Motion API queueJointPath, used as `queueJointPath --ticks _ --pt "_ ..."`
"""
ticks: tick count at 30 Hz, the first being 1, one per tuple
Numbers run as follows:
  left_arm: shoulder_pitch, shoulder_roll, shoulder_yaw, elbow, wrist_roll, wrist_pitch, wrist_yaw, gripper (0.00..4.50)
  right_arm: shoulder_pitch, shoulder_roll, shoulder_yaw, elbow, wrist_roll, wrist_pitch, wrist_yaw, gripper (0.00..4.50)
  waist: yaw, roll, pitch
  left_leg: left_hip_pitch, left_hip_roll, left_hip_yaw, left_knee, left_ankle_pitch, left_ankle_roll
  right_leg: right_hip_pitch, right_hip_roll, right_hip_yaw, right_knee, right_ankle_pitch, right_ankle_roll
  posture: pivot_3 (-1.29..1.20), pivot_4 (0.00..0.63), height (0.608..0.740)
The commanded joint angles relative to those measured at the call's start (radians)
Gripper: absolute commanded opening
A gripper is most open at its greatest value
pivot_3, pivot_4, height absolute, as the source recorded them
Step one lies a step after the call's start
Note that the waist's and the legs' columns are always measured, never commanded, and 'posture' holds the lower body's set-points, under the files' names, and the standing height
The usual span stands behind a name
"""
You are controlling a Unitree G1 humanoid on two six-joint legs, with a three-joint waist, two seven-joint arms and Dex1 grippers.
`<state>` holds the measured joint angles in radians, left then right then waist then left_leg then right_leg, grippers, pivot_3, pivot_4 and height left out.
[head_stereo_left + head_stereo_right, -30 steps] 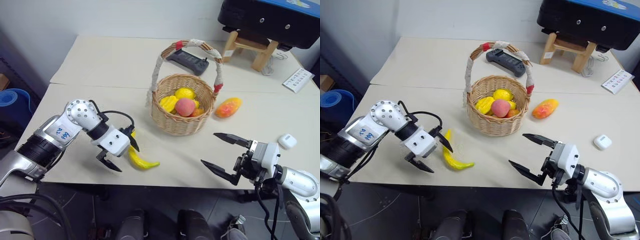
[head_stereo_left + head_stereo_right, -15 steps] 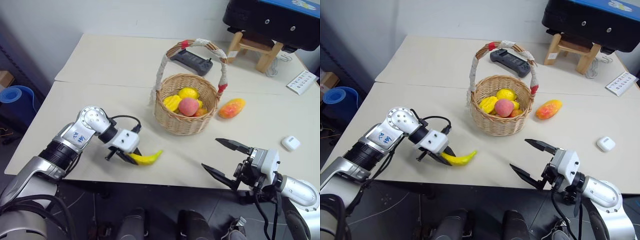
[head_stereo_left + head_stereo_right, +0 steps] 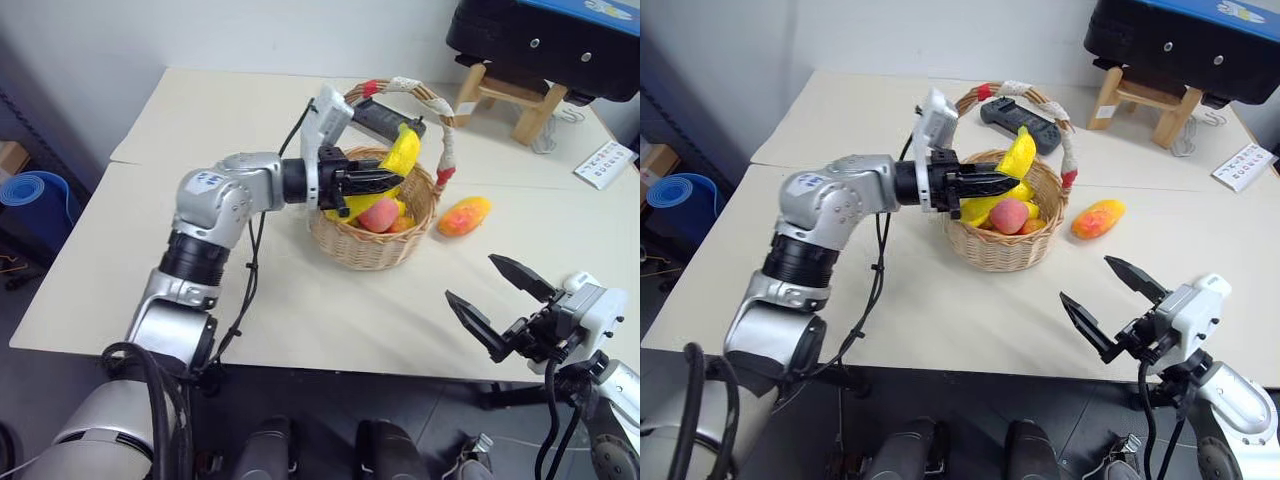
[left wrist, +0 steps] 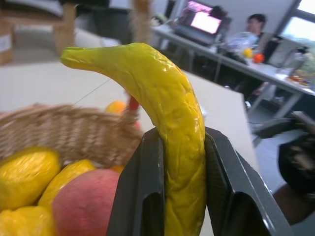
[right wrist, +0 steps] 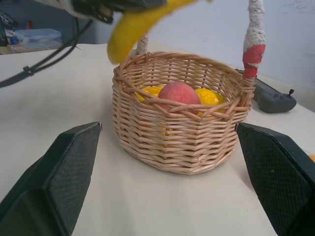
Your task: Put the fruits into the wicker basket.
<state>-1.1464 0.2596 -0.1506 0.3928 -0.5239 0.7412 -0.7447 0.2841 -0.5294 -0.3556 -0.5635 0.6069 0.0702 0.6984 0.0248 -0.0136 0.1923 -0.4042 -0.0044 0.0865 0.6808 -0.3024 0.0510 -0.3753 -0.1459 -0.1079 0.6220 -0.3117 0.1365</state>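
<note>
1. One wicker basket [image 3: 372,238], centre of the frame.
2. One banana [image 3: 392,168], above the basket.
3. One peach [image 3: 378,214], inside the basket.
4. At least two small yellow fruits [image 5: 209,96] in the basket; the exact count is hidden.
5. One mango [image 3: 460,215] on the counter [image 3: 200,130], right of the basket.
6. One black controller [image 3: 1022,117], upper centre.
7. Two tools: left tool [image 3: 985,184], right tool [image 3: 1108,301].

The left hand [image 4: 184,196] squeezes a yellow banana [image 4: 165,123] between its two black fingers [image 4: 140,196]. The banana stands up and bends over at the top. Below it is the wicker basket [image 4: 74,135] with a pink peach [image 4: 83,201] and some yellow fruits [image 4: 24,172] inside. Behind lies the pale worktop [image 4: 29,86], and far back a person [image 4: 256,24] sits at a desk.
</note>
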Motion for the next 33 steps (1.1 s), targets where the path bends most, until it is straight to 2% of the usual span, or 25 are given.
queueJointPath --ticks 1,5,8,15,19,21,23,26,29,33 --pt "-0.026 0.004 0.002 0.059 0.080 -0.079 -0.011 1.64 0.007 0.010 -0.008 -0.051 0.014 -0.008 -0.008 4.50 0.000 0.000 0.000 0.000 0.000 0.001 0.000 0.000 0.000 0.000 0.000 0.000 0.000 0.000 0.000 0.00 0.150 0.740" --pt "-0.018 0.010 0.049 0.033 0.084 -0.172 -0.066 2.86 0.045 0.031 -0.017 -0.066 0.002 -0.021 -0.016 4.50 0.003 0.000 0.000 0.000 0.000 0.002 0.000 0.000 0.000 -0.001 0.000 0.002 -0.001 0.000 0.000 0.00 0.150 0.740" --pt "0.011 0.045 0.079 -0.002 0.062 -0.223 -0.165 3.73 0.068 0.043 -0.033 -0.064 -0.007 -0.030 -0.024 4.50 0.001 0.000 0.000 -0.001 0.000 0.002 0.000 0.000 0.000 -0.001 0.000 0.002 -0.002 0.000 0.000 0.00 0.150 0.740" --pt "0.156 0.238 0.185 -0.118 -0.041 -0.336 -0.546 3.73 0.196 0.081 -0.187 0.062 -0.006 -0.090 -0.018 4.50 -0.002 0.001 0.000 0.000 0.000 0.003 -0.001 0.000 -0.001 -0.001 0.000 0.002 -0.002 0.000 0.000 0.00 0.150 0.740" --pt "0.310 0.382 0.253 -0.070 -0.009 -0.456 -0.672 3.73 0.270 0.134 -0.291 0.199 -0.010 -0.139 -0.021 4.50 -0.003 0.002 -0.001 0.001 0.001 0.004 -0.001 -0.001 -0.001 -0.001 0.000 0.003 -0.002 0.000 0.000 0.00 0.150 0.740" --pt "0.389 0.447 0.272 -0.058 0.015 -0.470 -0.672 4.27 0.300 0.160 -0.324 0.255 -0.016 -0.175 -0.013 4.50 -0.001 0.003 -0.001 0.003 0.001 0.004 -0.002 -0.001 -0.002 -0.001 -0.001 0.004 -0.002 0.000 -0.001 0.00 0.150 0.740" --pt "0.468 0.501 0.289 -0.059 0.033 -0.483 -0.678 4.45 0.323 0.172 -0.341 0.300 -0.024 -0.208 0.008 4.50 -0.003 0.003 -0.001 0.002 0.000 0.004 -0.002 -0.001 -0.002 -0.001 -0.001 0.004 -0.002 0.000 -0.001 0.00 0.150 0.740" --pt "0.540 0.514 0.324 -0.106 0.019 -0.502 -0.647 4.45 0.309 0.151 -0.342 0.287 -0.002 -0.190 0.009 4.50 -0.007 0.003 0.000 0.004 0.001 0.005 -0.006 -0.002 -0.002 -0.001 -0.002 0.005 -0.003 0.000 -0.001 0.00 0.150 0.740" --pt "0.568 0.487 0.358 -0.181 -0.011 -0.514 -0.598 4.45 0.215 0.078 -0.327 0.237 0.033 -0.087 -0.049 4.50 -0.007 0.003 0.000 0.004 0.001 0.004 -0.007 -0.003 -0.004 -0.001 -0.006 0.008 -0.004 0.000 -0.001 0.00 0.150 0.740" --pt "0.557 0.443 0.371 -0.269 -0.043 -0.466 -0.512 4.45 -0.001 -0.059 -0.273 0.178 0.124 0.201 -0.220 4.50 -0.015 0.004 0.000 0.006 0.000 0.004 -0.007 -0.005 -0.008 -0.001 -0.011 0.012 -0.004 0.000 -0.002 0.00 0.150 0.740"
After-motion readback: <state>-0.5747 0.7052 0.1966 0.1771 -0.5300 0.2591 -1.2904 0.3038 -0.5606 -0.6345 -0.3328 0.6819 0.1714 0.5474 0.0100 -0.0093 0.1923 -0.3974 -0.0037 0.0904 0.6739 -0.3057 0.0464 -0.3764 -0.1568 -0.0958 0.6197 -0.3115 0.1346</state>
